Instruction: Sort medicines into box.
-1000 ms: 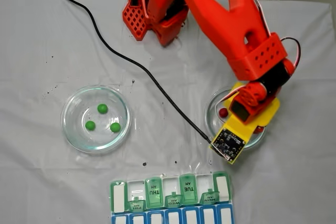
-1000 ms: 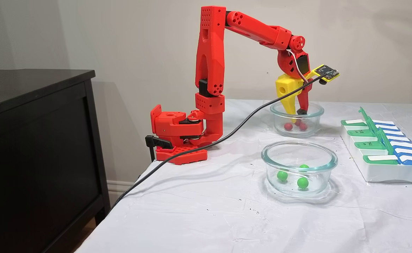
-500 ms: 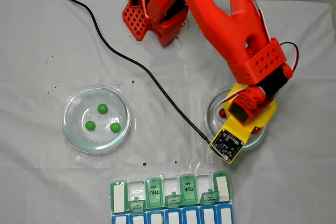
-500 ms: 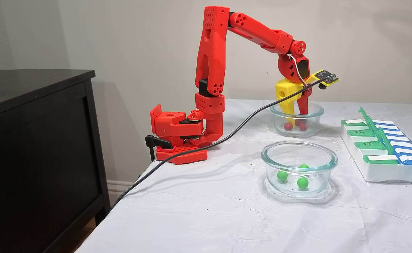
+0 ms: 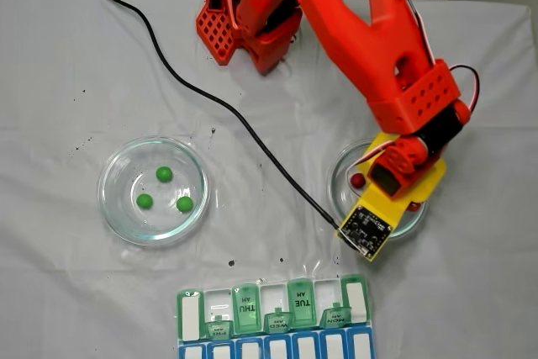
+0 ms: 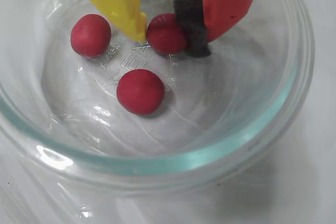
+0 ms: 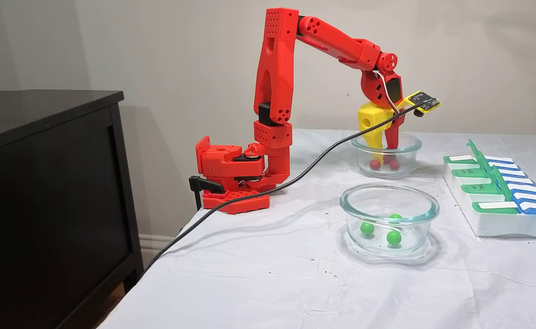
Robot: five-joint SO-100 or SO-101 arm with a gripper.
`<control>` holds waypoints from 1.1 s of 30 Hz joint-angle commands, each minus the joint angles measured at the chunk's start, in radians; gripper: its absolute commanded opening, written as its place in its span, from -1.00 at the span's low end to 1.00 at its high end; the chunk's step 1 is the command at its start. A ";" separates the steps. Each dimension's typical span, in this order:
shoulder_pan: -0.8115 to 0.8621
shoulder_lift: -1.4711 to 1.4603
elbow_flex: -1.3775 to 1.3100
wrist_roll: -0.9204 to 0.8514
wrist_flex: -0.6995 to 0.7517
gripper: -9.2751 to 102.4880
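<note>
1. Inside the far glass dish (image 7: 385,147) lie three red balls (image 6: 140,91); in the wrist view one ball (image 6: 166,33) sits between the yellow finger (image 6: 118,1) and the black pad on the red finger (image 6: 228,1), touching both, while the other two rest free on the dish floor.
2. Nearer the camera in a fixed view, a second glass dish (image 7: 389,203) holds three green balls (image 7: 393,237), lying close together but apart from one another.
3. At the desk (image 7: 258,274) edge stands the box (image 5: 273,317), a flat pill organizer with translucent green lids marked THU, WED, TUE and MON (several of them raised), white cells and a blue row below.
4. The medicines are tiny, round and smooth: the red ones matte to glossy, the green ones bright.
5. The pincer (image 6: 167,30) is closed upon the one red ball at the bottom of the dish; whether the ball is lifted off the glass I cannot tell.
6. Compared with one second ago, the arm (image 7: 277,68) has lowered the pincer deeper into the far dish, and the fingers stand closer together; the green balls and the box have not moved.
</note>
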 commanded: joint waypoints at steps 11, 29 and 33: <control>0.005 0.236 0.003 0.046 0.052 -0.84; 0.365 0.313 -0.262 0.298 0.152 -0.84; 0.387 0.253 -0.250 0.301 0.103 -0.84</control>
